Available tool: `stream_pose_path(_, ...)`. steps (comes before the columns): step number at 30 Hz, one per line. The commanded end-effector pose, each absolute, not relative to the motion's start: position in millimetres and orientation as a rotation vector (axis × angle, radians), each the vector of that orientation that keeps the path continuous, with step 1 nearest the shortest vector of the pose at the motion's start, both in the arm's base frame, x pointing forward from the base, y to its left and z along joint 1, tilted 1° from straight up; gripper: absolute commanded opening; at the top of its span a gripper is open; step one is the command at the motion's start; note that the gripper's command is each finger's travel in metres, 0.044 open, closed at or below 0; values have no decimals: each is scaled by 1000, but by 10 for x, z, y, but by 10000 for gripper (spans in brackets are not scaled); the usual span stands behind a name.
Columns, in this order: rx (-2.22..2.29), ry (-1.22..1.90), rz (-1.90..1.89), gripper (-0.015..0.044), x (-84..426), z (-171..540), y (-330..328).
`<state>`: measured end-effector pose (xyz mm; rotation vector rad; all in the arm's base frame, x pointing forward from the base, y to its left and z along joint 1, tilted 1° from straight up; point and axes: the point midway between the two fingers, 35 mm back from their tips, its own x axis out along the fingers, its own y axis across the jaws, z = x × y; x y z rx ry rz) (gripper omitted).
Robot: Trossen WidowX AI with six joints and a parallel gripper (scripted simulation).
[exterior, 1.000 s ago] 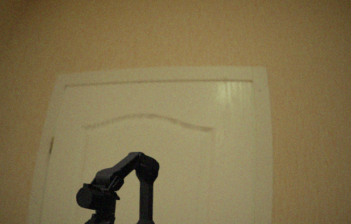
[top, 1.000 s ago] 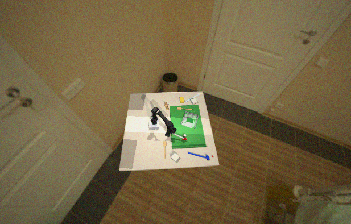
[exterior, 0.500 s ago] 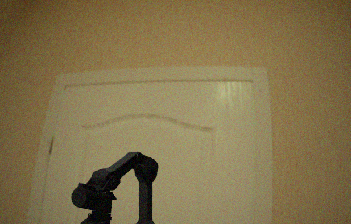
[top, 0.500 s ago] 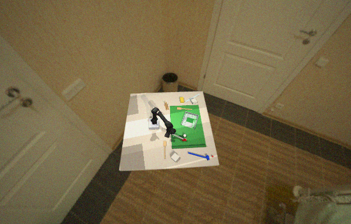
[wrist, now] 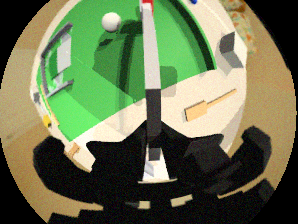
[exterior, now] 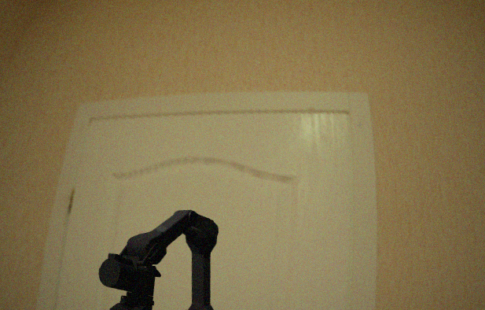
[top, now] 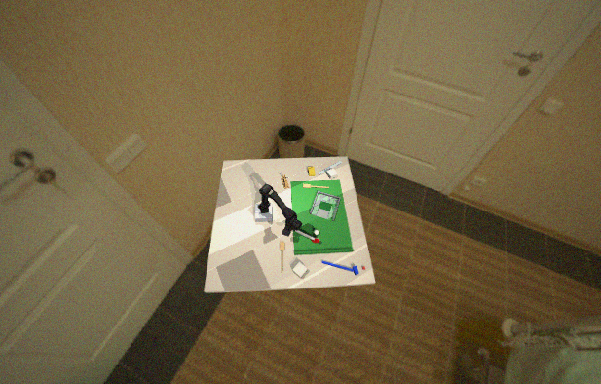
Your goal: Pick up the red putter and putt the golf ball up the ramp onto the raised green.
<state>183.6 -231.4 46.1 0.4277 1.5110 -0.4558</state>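
Observation:
My gripper (top: 296, 228) (wrist: 152, 122) is shut on the dark grip of the red putter (top: 307, 235) (wrist: 151, 60). The putter's pale shaft reaches out over the green mat (top: 300, 195) (wrist: 90, 115) to its red head (top: 316, 240) (wrist: 147, 2). The white golf ball (top: 316, 232) (wrist: 111, 22) is on the mat, close to the head, on the side toward the grey-framed square (top: 314, 204) (wrist: 60, 89). That square has pale slopes around a green patch (top: 325, 206). Whether head and mat touch cannot be told. The exterior view shows only the arm, fingers hidden.
A wooden paddle (top: 317, 186) lies at the mat's far end; another (top: 281, 255) (wrist: 195, 111) lies beside the mat. A grey-white block (top: 300, 269), a blue mallet (top: 339, 267) and a small red piece (top: 363, 268) are near the front. A yellow block (top: 311, 171) is at the back.

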Motion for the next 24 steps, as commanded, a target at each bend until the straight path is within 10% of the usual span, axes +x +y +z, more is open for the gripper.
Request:
stream_pose_path(1,418,1509,-434,0,2118,463,-1945)
stream_pose_path(24,419,1505,-428,0,2435,1065,-1266)
